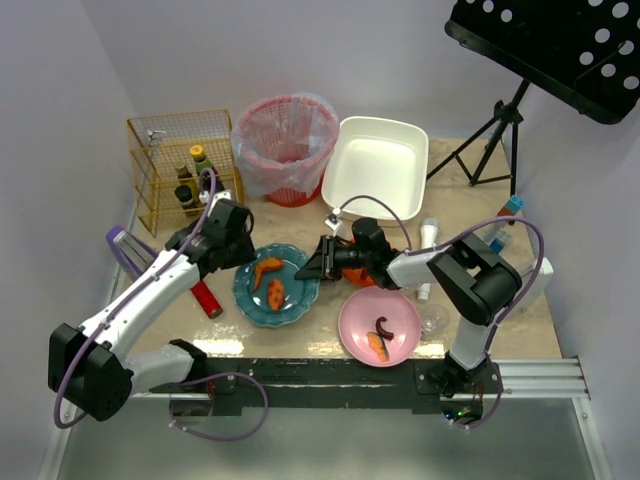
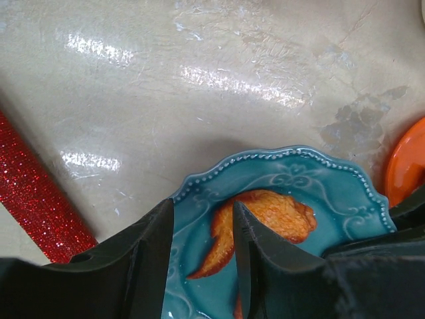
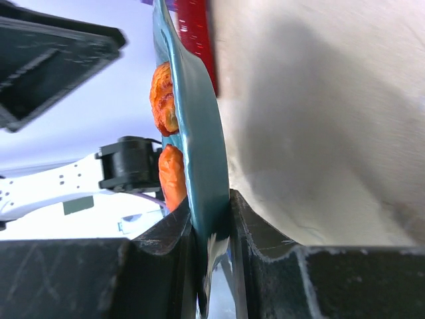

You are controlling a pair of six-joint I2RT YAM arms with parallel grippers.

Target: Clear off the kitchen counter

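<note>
Held above the beige kitchen counter [image 1: 300, 215] is a teal plate [image 1: 290, 302] with two orange fried food pieces [image 1: 268, 268]. My left gripper [image 1: 250, 258] is open just above the plate's left part. In the left wrist view my left gripper [image 2: 202, 229] has its fingers [image 2: 143, 259] on either side of the narrow end of one food piece [image 2: 272, 209] on the teal plate [image 2: 325, 183]. My right gripper [image 1: 308, 268] is shut on the plate's right rim. In the right wrist view my right gripper [image 3: 211, 222] pinches the plate's edge [image 3: 199, 133].
A pink plate [image 1: 398, 310] with scraps lies front right. A white tub [image 1: 375, 165], a lined red bin [image 1: 285, 150] and a yellow wire rack [image 1: 165, 165] with bottles stand at the back. A red glitter cylinder [image 1: 205, 298], two bottles [image 1: 428, 240] and a tripod [image 1: 495, 140] are nearby.
</note>
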